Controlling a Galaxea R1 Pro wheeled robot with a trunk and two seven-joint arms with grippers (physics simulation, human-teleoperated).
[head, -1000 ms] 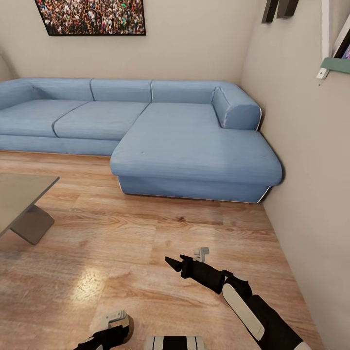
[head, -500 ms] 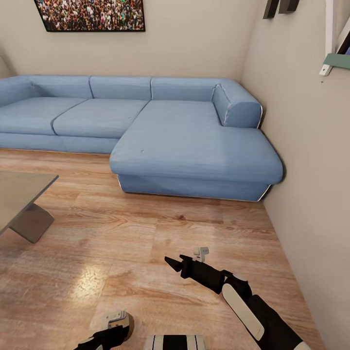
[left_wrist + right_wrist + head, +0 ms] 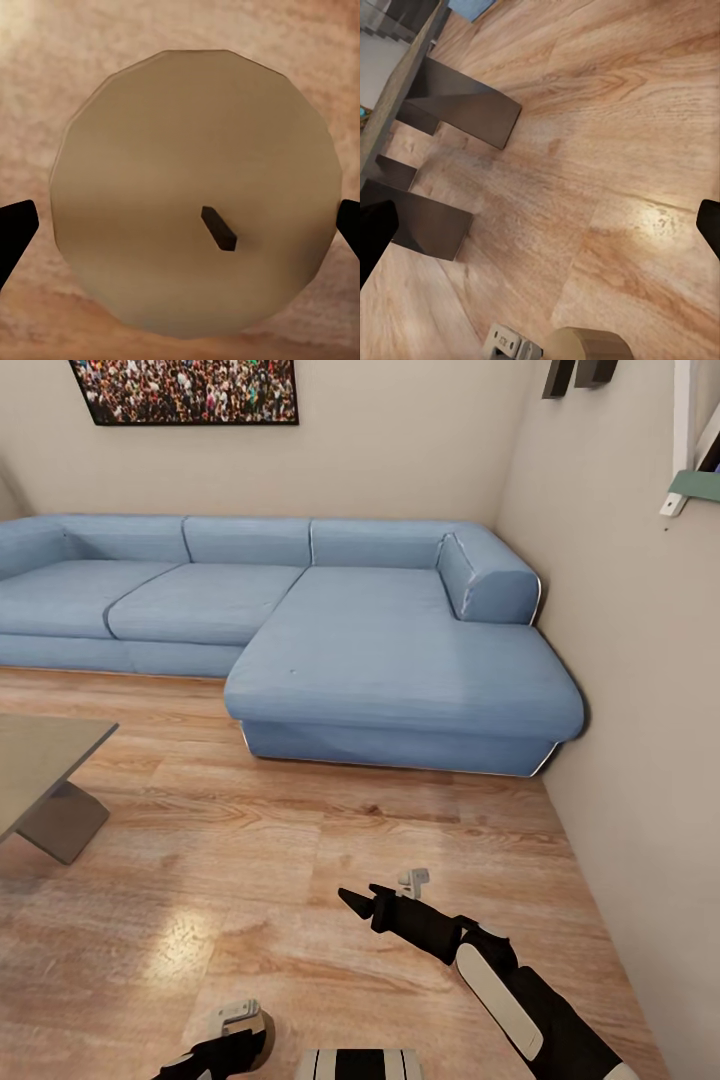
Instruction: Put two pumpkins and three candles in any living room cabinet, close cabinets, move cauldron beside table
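Observation:
A tan candle [image 3: 187, 172] with a short dark wick sits between my left gripper's fingers, seen end-on over the wood floor. My left gripper [image 3: 248, 1038] is shut on that candle [image 3: 264, 1030] at the bottom edge of the head view. The same candle [image 3: 589, 346] appears low in the right wrist view. My right gripper [image 3: 348, 901] hovers over the floor in front of the sofa, open and empty. The grey-topped table [image 3: 40, 755] pokes in at the left, and its dark legs [image 3: 465, 105] stand on the floor. Pumpkins, cabinet and cauldron are out of view.
A large blue corner sofa [image 3: 400, 660] fills the far side of the room. The beige wall [image 3: 640, 710] runs close along my right. A wall shelf [image 3: 695, 480] hangs up high on it. Bare wood floor [image 3: 250, 840] lies between table and sofa.
The whole head view has shifted slightly, so the camera moved a little. Both arms keep the same pose, and the candle stays in the left gripper.

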